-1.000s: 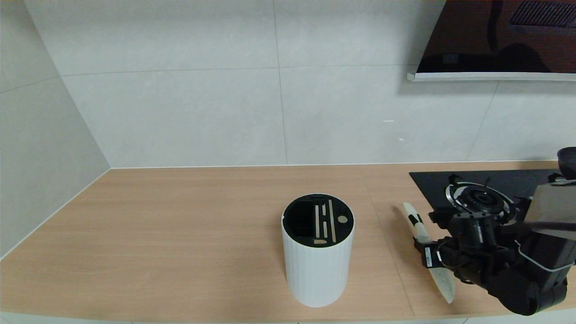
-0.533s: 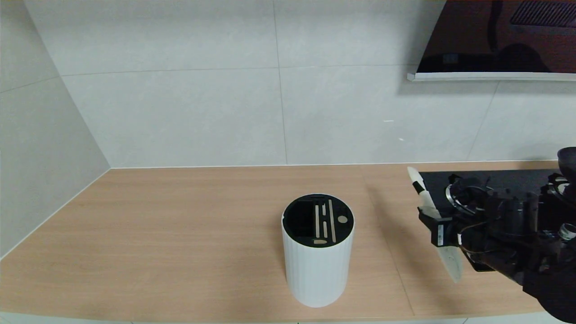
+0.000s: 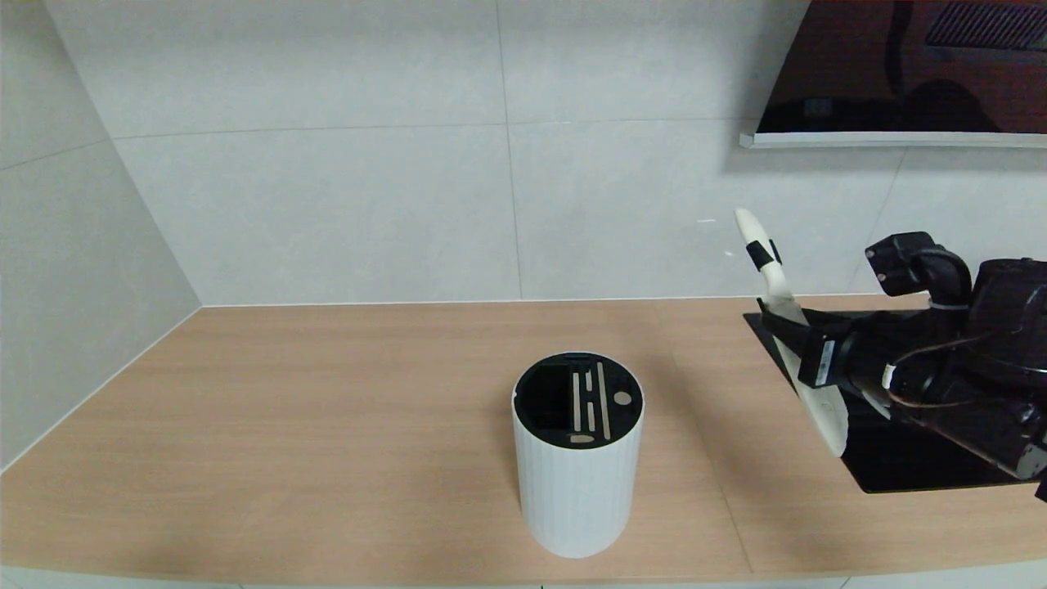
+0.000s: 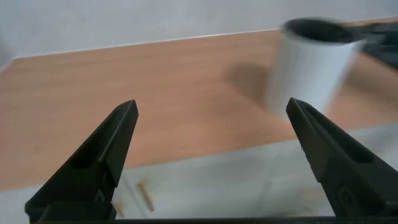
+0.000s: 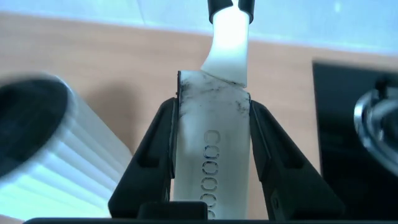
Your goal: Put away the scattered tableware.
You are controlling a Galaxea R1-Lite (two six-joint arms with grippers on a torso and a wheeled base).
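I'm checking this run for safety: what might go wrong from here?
The right tool clamps the white knife with the black-banded handle mid-length and tilted, so it may twist or slip. The slots in the black top of the white ribbed cylindrical holder are narrow; a tilted blade could miss and tip it.

Right gripper (image 3: 806,350), closed on the knife (image 3: 775,286), has risen. 1.0 s ago: knife flat on the tabletop (image 3: 368,409) beside the cooktop (image 3: 900,468), gripper low around its middle. 0.5 s ago: knife clear of the surface, handle tip level with the cooktop's far edge. Now: higher again and more upright, handle showing against the wall tiles, blade tip hanging over the cooktop's left edge. The right arm has come up from the lower right corner to mid-height.
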